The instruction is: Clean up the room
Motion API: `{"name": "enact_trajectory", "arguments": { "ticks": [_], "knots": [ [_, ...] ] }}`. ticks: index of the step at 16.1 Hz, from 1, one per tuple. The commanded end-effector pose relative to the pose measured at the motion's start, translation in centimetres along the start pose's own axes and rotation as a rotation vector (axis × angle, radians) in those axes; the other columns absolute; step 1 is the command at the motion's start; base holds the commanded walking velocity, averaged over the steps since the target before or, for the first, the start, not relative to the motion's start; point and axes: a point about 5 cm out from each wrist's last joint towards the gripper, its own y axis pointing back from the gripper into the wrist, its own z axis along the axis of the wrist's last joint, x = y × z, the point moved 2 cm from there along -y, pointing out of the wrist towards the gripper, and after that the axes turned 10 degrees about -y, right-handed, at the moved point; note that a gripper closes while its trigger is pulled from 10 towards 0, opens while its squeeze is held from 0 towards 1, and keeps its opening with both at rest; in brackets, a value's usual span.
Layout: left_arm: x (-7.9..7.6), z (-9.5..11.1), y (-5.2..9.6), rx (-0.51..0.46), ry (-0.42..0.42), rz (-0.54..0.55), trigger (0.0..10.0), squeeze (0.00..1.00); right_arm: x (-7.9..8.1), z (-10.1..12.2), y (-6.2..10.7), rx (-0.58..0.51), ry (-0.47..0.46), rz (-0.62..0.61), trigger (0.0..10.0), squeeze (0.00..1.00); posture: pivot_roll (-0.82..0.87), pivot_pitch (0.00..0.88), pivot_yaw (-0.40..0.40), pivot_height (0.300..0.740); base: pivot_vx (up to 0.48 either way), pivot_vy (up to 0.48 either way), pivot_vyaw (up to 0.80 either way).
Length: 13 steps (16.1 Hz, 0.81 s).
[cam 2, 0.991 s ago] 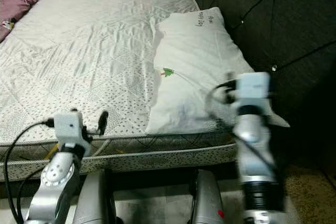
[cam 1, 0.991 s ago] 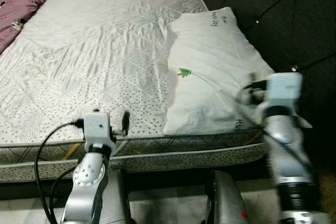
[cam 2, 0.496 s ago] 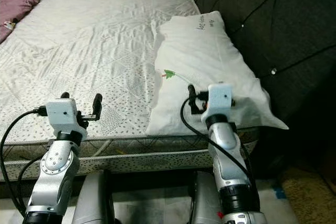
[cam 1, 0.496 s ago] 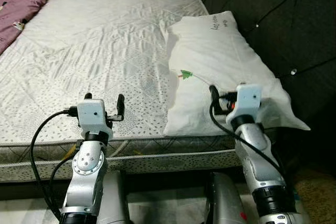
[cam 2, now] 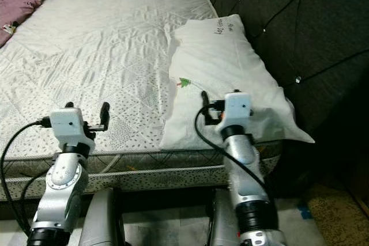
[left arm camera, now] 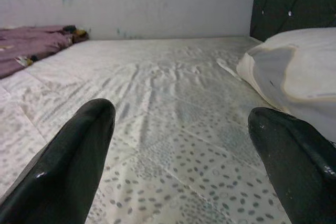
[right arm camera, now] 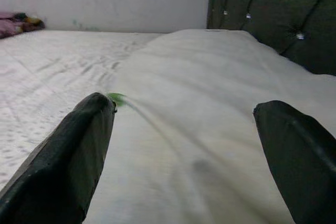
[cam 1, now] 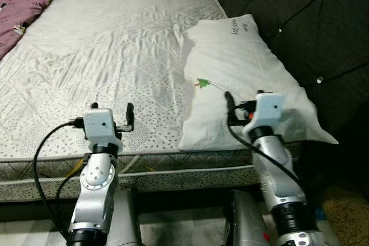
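Little is judged done; the pillow [cam 1: 242, 67] lies askew on the bed [cam 1: 104, 56]; purple bedding [cam 1: 20, 4] is heaped far from the pillow; the right claw [cam 1: 245, 97], open, is held over the pillow's near end; the left claw [cam 1: 111, 109] is open too.

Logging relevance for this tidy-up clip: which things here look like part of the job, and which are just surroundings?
Likely part of the job:
- white pillow, lying by the headboard, with the open right gripper over its near end
- purple cloth, bunched at the mattress's far corner
- left gripper, open above the mattress edge

Just surroundings:
- mattress
- dark tufted headboard
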Motion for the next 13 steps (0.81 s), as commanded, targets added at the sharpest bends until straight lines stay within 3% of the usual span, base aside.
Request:
{"name": "enact_trajectory", "arguments": {
  "ticks": [1,5,9,13],
  "knots": [
    [0.3,0.0,0.0,0.003,-0.010,0.001,10.0,0.00,0.5,1.2,-0.4,-0.050,-0.012,0.024,10.0,0.00,0.02,0.000,0.008,0.561,0.000,0.000,0.00],
    [1.0,-0.9,0.7,0.031,-0.019,0.020,10.0,0.00,0.8,0.9,-0.3,-0.046,-0.030,0.022,10.0,0.00,0.01,0.000,0.010,0.599,0.000,0.000,0.00],
    [-0.3,-0.8,0.6,0.043,-0.008,-0.037,10.0,0.00,-0.2,1.2,-0.3,-0.052,-0.026,-0.024,10.0,0.00,0.00,0.000,0.033,0.642,0.000,0.000,0.00],
    [-0.3,-1.2,1.1,0.068,0.017,-0.032,10.0,0.00,-0.4,0.5,0.4,-0.027,-0.030,-0.045,10.0,0.00,0.00,0.001,0.019,0.685,0.000,0.000,0.00]
  ]
}}
